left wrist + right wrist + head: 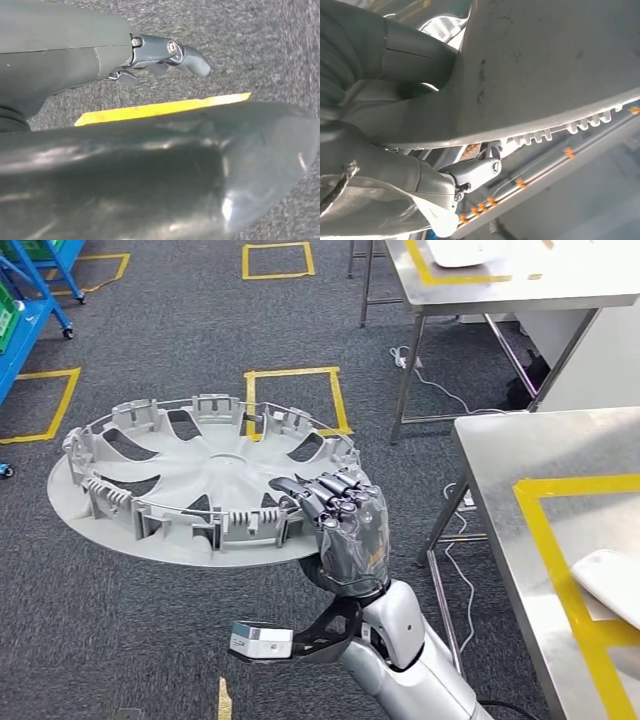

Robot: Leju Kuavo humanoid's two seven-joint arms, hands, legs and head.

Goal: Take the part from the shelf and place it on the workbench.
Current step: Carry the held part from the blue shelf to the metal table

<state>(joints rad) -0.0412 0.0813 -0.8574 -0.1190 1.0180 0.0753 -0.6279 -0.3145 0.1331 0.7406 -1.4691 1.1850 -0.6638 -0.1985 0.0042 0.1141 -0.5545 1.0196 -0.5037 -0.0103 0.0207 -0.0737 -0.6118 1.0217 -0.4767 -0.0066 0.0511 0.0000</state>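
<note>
The part is a large grey wheel cover (189, 475), ribbed side up, held level above the carpet. My right hand (349, 530) grips its rim on the side nearest the workbench, dark fingers curled over the top edge. In the right wrist view the thumb (414, 50) presses one face of the cover (554, 65) and a finger (476, 171) hooks the toothed rim from the other side. The steel workbench (498, 455) with a yellow taped frame stands to the right of the hand. My left hand (166, 52) hangs over the carpet, holding nothing.
A white object (611, 580) lies on the workbench inside the yellow tape. A second steel table (528, 285) stands behind it, with cables on the floor beneath. A blue shelf (30, 315) is at the far left. Yellow taped squares (294, 400) mark the carpet.
</note>
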